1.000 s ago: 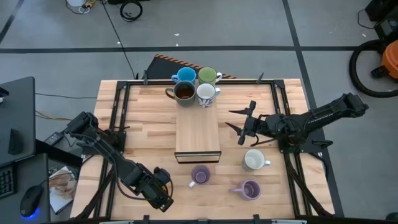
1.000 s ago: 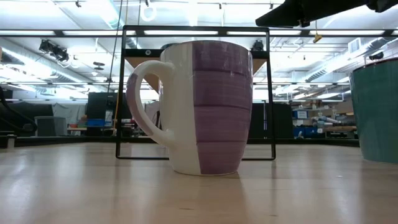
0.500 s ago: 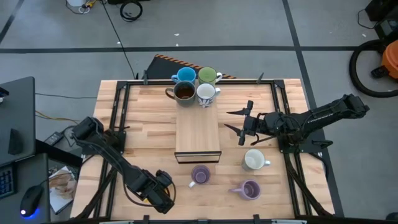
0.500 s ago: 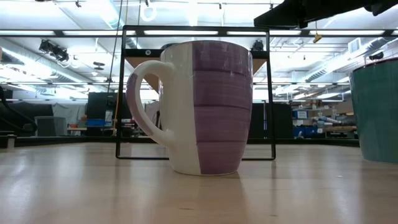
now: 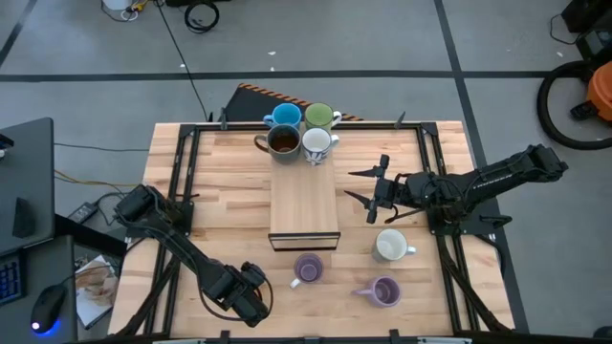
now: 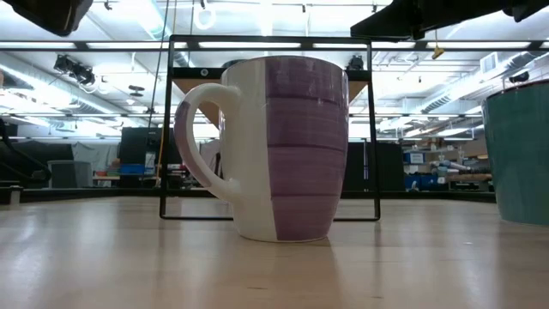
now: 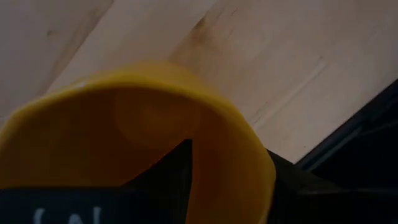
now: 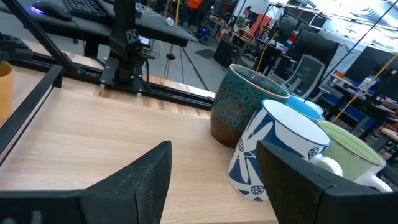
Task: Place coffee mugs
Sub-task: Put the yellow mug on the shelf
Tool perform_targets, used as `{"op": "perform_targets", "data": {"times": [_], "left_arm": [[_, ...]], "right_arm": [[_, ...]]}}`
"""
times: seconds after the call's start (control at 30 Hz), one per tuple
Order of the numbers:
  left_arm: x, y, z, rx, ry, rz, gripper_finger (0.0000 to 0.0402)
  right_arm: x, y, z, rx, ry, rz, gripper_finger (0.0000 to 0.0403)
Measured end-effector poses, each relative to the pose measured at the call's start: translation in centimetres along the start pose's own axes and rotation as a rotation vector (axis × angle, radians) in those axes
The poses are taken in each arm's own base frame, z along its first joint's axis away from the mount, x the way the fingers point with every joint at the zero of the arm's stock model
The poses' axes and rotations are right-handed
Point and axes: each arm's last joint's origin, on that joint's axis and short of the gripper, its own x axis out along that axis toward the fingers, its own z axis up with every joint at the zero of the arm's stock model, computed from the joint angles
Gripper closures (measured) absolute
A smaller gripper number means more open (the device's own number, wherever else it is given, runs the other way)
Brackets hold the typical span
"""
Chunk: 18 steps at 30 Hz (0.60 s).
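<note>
Robot table from above: left gripper (image 5: 251, 304) grasps an orange mug (image 7: 143, 130) at the near edge, seven o'clock.
Two lavender mugs (image 5: 308, 268) and a white mug (image 5: 390, 246) sit nearest, with bare wood around them. The right gripper (image 5: 368, 196), fingers spread and empty, hovers at three o'clock beside the wooden block (image 5: 303, 205). Farthest, at twelve o'clock, four mugs (image 5: 301, 131) cluster. The orange mug is hidden from above.
</note>
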Motion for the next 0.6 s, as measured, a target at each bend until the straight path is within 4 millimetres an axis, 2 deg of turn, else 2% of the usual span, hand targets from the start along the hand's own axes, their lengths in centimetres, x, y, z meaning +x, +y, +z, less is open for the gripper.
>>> {"op": "perform_targets", "data": {"times": [0.27,0.33,0.53,0.6], "left_arm": [[0.0,0.09,0.45,0.057,0.024,0.002,0.0266],[-0.01,0.16,0.6,0.08,0.023,0.009,0.0283],[-0.23,0.51,0.77,0.162,0.034,0.033,0.0368],[-0.3,0.59,0.72,0.194,0.057,0.035,0.0369]], "right_arm": [[0.0,0.01,-0.02,0.0,0.001,0.002,0.0163],[0.0,0.02,-0.04,0.001,0.003,0.002,0.0163],[0.0,0.06,-0.16,0.019,0.016,0.006,0.0163],[0.0,0.08,-0.23,0.023,0.022,0.008,0.0163]]}}
